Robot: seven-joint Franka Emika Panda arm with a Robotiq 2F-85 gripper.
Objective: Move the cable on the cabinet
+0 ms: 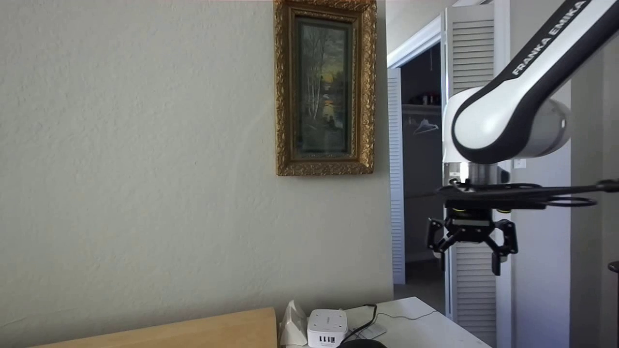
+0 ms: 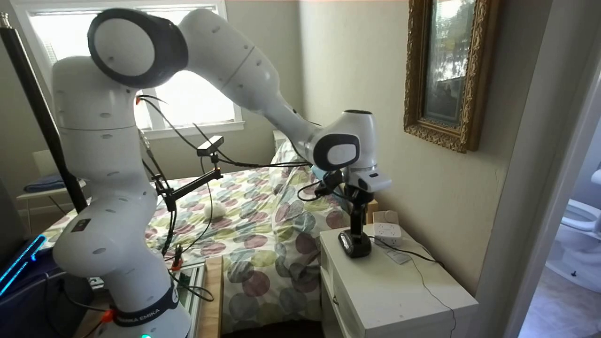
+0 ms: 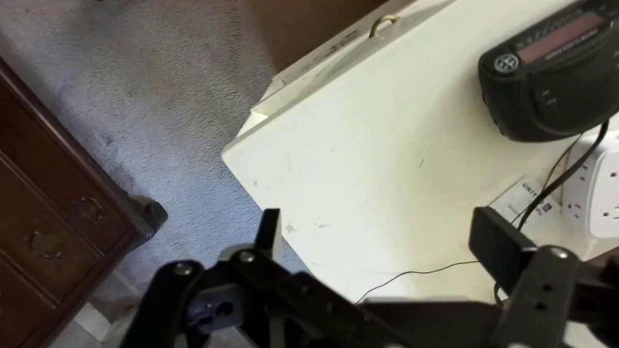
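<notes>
The white cabinet shows in both exterior views and in the wrist view. A black cord curves over its top beside the white charger block; it also shows in the exterior views. A much thinner black wire wanders to the cabinet's edge, also in the exterior views. Which one is the cable I cannot tell. My gripper points down above the cabinet, open and empty. In the wrist view its right finger hides part of both cords.
A black alarm clock and a white charger block stand on the cabinet. A white labelled card lies under the cords. A wall with a framed picture is behind; a bed is alongside. A drawer handle sticks out.
</notes>
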